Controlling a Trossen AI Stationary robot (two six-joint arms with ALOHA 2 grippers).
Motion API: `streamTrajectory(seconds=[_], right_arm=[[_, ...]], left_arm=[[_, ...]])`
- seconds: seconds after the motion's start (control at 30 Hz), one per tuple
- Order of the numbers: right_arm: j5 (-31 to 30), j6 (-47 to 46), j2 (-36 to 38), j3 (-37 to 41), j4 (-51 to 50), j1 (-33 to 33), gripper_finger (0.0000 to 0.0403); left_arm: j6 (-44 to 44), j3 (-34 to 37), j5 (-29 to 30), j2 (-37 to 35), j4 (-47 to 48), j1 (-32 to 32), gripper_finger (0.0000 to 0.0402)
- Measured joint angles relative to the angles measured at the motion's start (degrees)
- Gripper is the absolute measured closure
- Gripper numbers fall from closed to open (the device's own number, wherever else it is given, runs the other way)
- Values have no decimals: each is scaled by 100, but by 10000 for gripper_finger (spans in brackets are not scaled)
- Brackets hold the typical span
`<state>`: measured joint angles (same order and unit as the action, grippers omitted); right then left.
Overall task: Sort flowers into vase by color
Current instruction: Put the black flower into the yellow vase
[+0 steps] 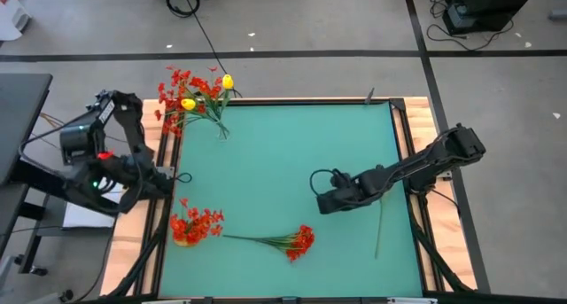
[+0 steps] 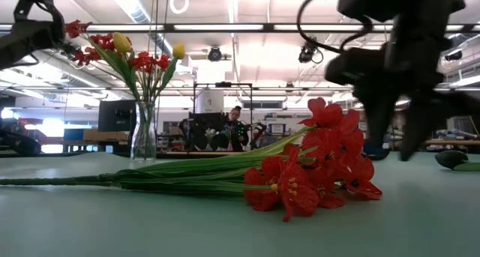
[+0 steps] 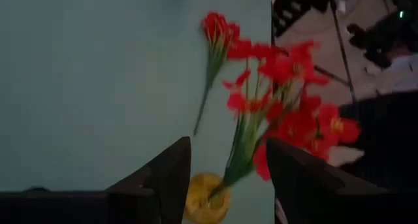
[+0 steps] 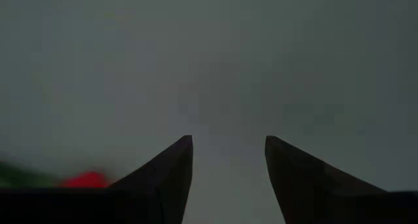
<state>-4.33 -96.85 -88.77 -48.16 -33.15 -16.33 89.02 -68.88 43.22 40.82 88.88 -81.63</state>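
Note:
A glass vase (image 1: pixel 220 127) at the table's far left holds red sprays and two yellow buds (image 1: pixel 228 81); it also shows in the low view (image 2: pixel 142 133). A yellow vase (image 3: pixel 206 199) at the near left holds red sprays (image 1: pixel 197 222). One red spray (image 1: pixel 288 242) lies flat on the table near the front (image 2: pixel 315 171). A thin green stem (image 1: pixel 379 233) lies on the table at the right; a dark bud shows on it. My left gripper (image 3: pixel 228 145) is open at the table's left edge, above the yellow vase. My right gripper (image 4: pixel 228 142) is open and empty above the table's middle right (image 1: pixel 326 202).
The green mat (image 1: pixel 283 162) is bare between the vases and my right gripper, except for the red spray. Wooden table edges (image 1: pixel 133 251) and frame rails run along both sides. Cables lie on the floor beyond the far edge (image 1: pixel 190 7). A person shows far off in the room (image 2: pixel 238 126).

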Motion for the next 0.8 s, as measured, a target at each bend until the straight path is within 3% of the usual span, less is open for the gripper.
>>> streamTrajectory(seconds=[0.37, 0.67, 0.8], right_arm=[[164, -775, 1017, -2, -2854, -316, 206], [398, -663, 1556, 266, -3696, -322, 206], [694, -702, 1670, 567, -3669, -324, 206]], left_arm=[[-877, -699, 218, 177, -207, 1209, 201], [-2557, -774, 362, 574, -1701, 2439, 201], [-3316, -772, 65, 825, -2582, 3064, 201]])
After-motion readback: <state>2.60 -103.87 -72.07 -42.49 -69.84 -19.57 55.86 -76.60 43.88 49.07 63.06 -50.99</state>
